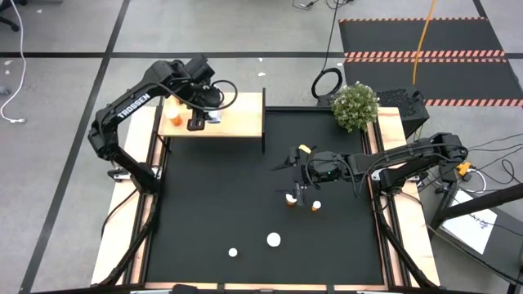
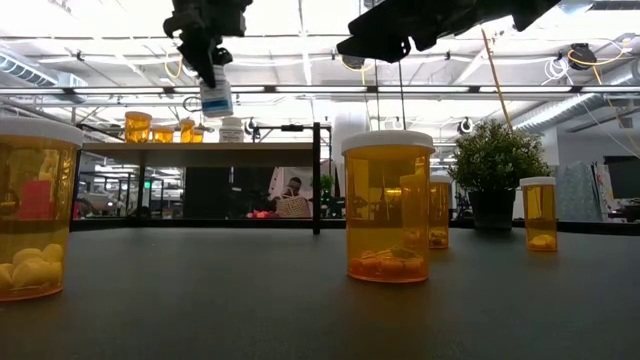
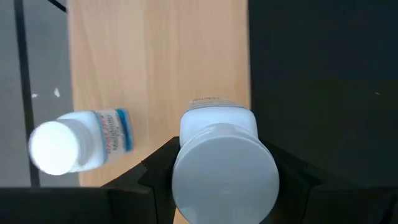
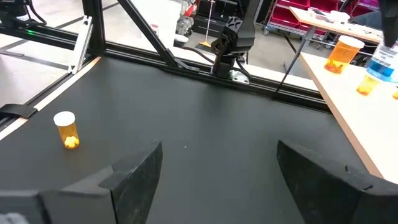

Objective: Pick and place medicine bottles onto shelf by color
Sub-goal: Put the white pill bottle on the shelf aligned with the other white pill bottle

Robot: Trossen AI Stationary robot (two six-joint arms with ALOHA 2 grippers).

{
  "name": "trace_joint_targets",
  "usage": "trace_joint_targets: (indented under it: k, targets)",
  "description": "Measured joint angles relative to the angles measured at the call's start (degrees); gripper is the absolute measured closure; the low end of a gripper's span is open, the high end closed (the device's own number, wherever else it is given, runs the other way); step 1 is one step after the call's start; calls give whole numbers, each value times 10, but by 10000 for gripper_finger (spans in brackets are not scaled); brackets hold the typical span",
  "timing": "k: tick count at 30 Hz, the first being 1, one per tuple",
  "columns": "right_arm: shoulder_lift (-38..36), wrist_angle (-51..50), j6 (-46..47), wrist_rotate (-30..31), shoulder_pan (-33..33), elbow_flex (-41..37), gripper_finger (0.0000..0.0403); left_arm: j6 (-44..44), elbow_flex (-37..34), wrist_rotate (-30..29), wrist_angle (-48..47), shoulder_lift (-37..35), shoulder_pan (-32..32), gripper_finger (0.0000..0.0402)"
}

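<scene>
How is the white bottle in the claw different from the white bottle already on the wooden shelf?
The held white bottle is gripped by the left claw above the shelf; the other white bottle sits on the shelf with nothing gripping it. From the left wrist camera, the held bottle's cap looks wider than the other bottle's. Both are white with white caps.

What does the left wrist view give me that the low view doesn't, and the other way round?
Left wrist view only: the left gripper shut on the white bottle, seen cap-on, above the shelf edge, with a second white bottle standing on the board nearby.

Low view only: orange bottles still on the black mat, orange bottles already on the shelf, the plant, and how high the held bottle hangs over the board.

Both: the held white bottle, the shelf and the second white bottle.
</scene>
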Motion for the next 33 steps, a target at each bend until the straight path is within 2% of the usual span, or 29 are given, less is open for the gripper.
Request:
trace_joint_targets:
  k: [23, 33]
  targets:
    - [0, 0, 0, 0, 0, 0, 94, 9, 0, -6, 34, 53, 43, 218]
    - [0, -1, 0, 0, 0, 0, 94, -8, 0, 20, 33, 54, 43, 218]
